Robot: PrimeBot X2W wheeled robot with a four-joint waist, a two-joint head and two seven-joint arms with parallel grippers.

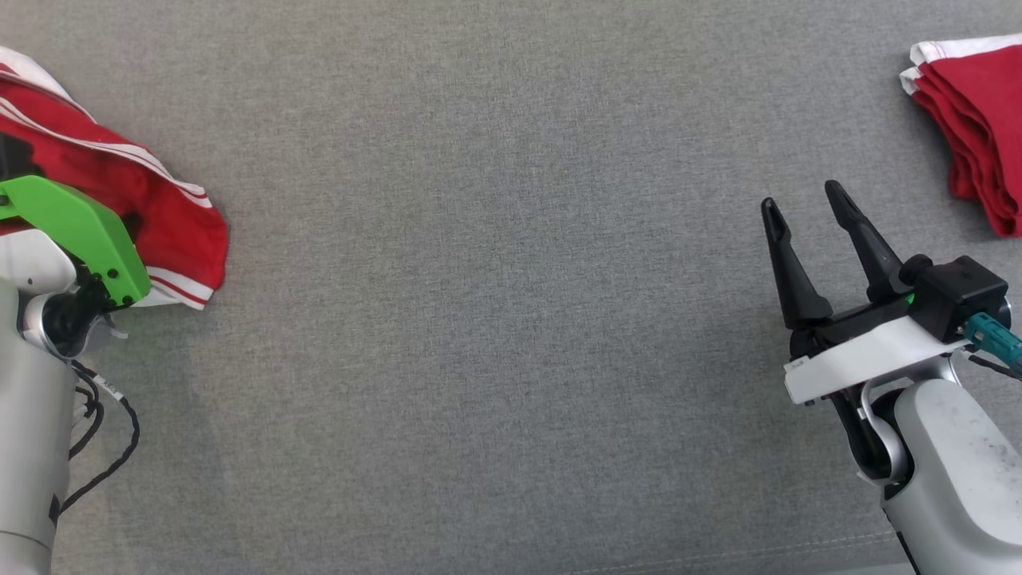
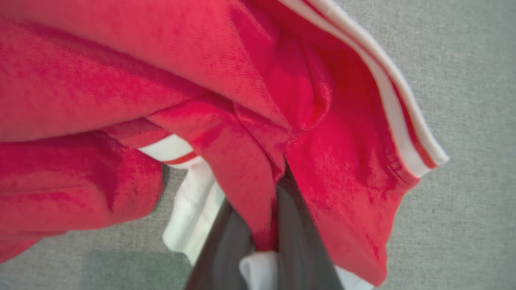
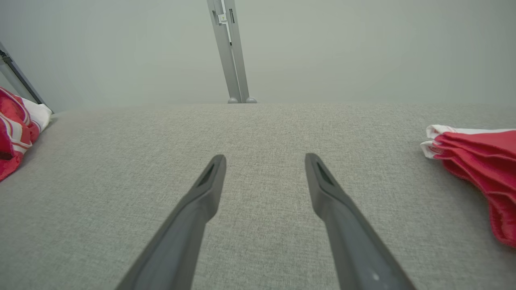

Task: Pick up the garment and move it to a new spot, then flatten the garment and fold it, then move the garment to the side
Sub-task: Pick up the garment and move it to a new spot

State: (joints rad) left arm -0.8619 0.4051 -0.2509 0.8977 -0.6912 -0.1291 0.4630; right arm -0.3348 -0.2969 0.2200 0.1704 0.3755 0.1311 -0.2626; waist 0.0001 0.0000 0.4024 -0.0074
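Note:
A crumpled red garment (image 1: 164, 209) with white striped trim lies at the left edge of the grey fabric surface (image 1: 495, 319). In the left wrist view its folds (image 2: 193, 76) bunch up, partly raised, and my left gripper (image 2: 266, 229) is shut on a pinch of red cloth and white hem; the fingertips are buried in the fabric. In the head view a green bracket (image 1: 80, 228) on the left wrist covers that gripper. My right gripper (image 1: 802, 198) hovers open over bare surface at the right, nothing between its fingers (image 3: 189, 225). The crumpled garment (image 3: 16, 129) sits far to its left.
A second red garment with white trim, folded (image 1: 978, 120), rests at the far right edge, also seen as a folded stack (image 3: 479, 165) in the right wrist view. A grey metal post (image 3: 229, 48) rises behind the surface's far edge. Black cables (image 1: 104, 431) hang by the left arm.

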